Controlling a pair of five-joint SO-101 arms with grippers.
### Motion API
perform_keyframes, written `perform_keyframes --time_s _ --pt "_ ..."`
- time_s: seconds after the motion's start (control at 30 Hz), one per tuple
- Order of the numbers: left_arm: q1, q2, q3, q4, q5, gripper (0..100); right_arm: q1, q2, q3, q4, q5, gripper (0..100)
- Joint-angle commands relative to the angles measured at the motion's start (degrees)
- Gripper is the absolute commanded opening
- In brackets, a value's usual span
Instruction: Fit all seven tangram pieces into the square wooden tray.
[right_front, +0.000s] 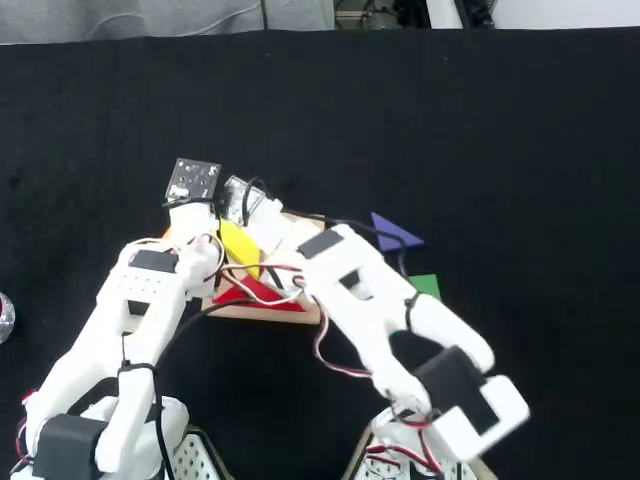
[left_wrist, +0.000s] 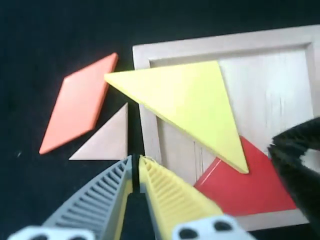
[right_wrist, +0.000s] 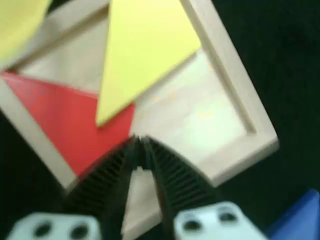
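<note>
Wooden tray (left_wrist: 145, 55), centre-right of the left wrist frame: red triangle (left_wrist: 245, 190) appears seated; yellow triangle (left_wrist: 190, 100) lies propped across the rim, so I judge most of the fitting still outstanding. Outside at left: orange parallelogram (left_wrist: 77, 102), pale triangle (left_wrist: 107, 142). High view, right of tray: blue triangle (right_front: 393, 233), green piece (right_front: 426, 285). Left gripper (left_wrist: 135, 167) and right gripper (right_wrist: 140, 142) — pinched closed, empty.

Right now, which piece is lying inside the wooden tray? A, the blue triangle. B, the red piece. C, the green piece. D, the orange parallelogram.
B: the red piece lies on the floor of the wooden tray, partly overlapped by the yellow triangle, while the orange parallelogram, blue triangle and green piece lie outside it on the black table.
</note>
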Motion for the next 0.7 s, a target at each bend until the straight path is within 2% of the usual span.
perform_keyframes --time_s 0.0,0.2,0.33,0.57,0.67 --pt "0.0 -0.4 -0.5 -0.7 0.6 3 -1.8 -6.9 1.1 -2.0 0.4 1.1" --pt "-2.1 -1.1 0.5 -0.2 2.5 3 0.5 -7.4 6.2 -13.6 -0.2 1.1" --pt "-4.9 -1.1 -0.3 -0.7 7.4 3 4.3 -7.4 6.2 -19.4 -7.6 1.1" --pt "-9.5 -2.6 -1.8 -0.4 10.9 3 13.1 -8.0 6.2 -20.4 -11.4 1.1" --pt "-8.0 -4.7 -2.9 -1.4 13.1 3 15.2 -8.0 6.2 -20.7 -11.4 1.1"
